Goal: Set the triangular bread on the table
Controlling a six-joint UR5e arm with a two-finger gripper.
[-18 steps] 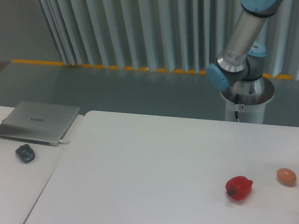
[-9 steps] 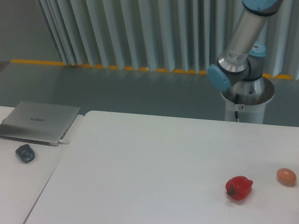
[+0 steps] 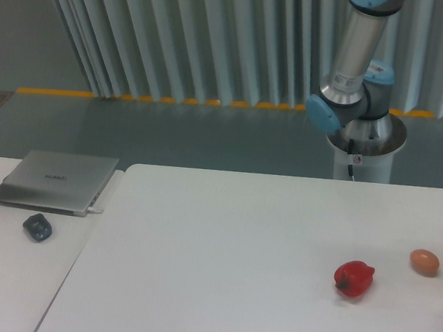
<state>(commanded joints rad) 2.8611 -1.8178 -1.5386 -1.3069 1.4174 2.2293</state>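
The triangular bread is out of view. The white table (image 3: 221, 245) fills the lower part of the camera view. Only the arm's base (image 3: 362, 145) and its lower grey link (image 3: 353, 45) show at the back right, rising out of the top edge. The gripper is outside the frame.
A red bell pepper (image 3: 353, 278) lies on the table at the right, with a small orange-brown egg-shaped item (image 3: 425, 261) further right. On the adjoining pale surface at the left are a grey laptop (image 3: 57, 180) and a dark mouse (image 3: 37, 227).
The arm's lower link has swung from a rightward lean to a slightly more upright one. The pepper and the egg-shaped item have not moved.
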